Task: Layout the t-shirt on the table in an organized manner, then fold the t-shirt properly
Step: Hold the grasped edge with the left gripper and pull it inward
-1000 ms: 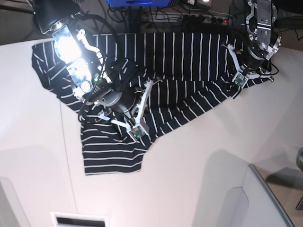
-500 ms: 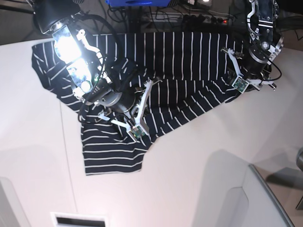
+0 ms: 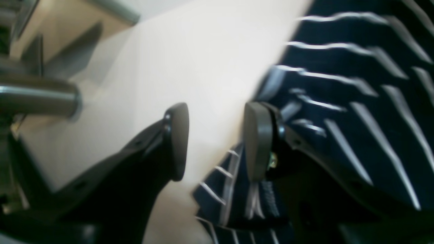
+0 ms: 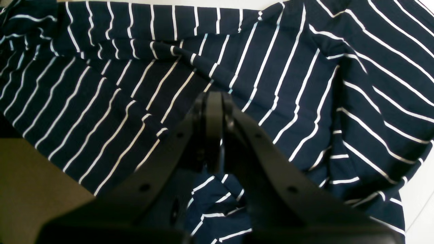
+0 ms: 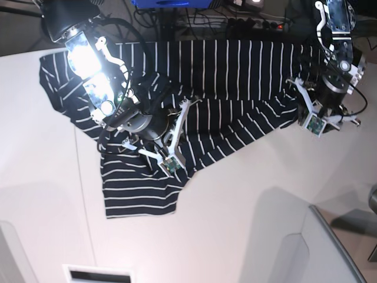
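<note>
T-shirt (image 5: 218, 94): we see it spread crumpled along the far edge of the table (image 5: 235, 224), one end reaching toward the far left corner and a flap hanging toward the near side at left; its collar and sleeves we cannot pick out.
Left gripper (image 3: 215, 142): we see its fingers spread with bare white table and, lower down, striped cloth between them; the right-hand pad (image 3: 254, 142) appears just at the shirt's edge. Whether it touches the cloth we cannot tell, since that view is blurred.
Right gripper (image 4: 214, 132): we see its fingers pressed together over the striped fabric; whether a fold is pinched between them is hidden by the fingers themselves.
Hidden parts: in the base view the right arm (image 5: 126, 109) covers the middle-left of the shirt, and glare washes out its upper link.
Cut off: the shirt's far hem runs to the table's far edge.
</note>
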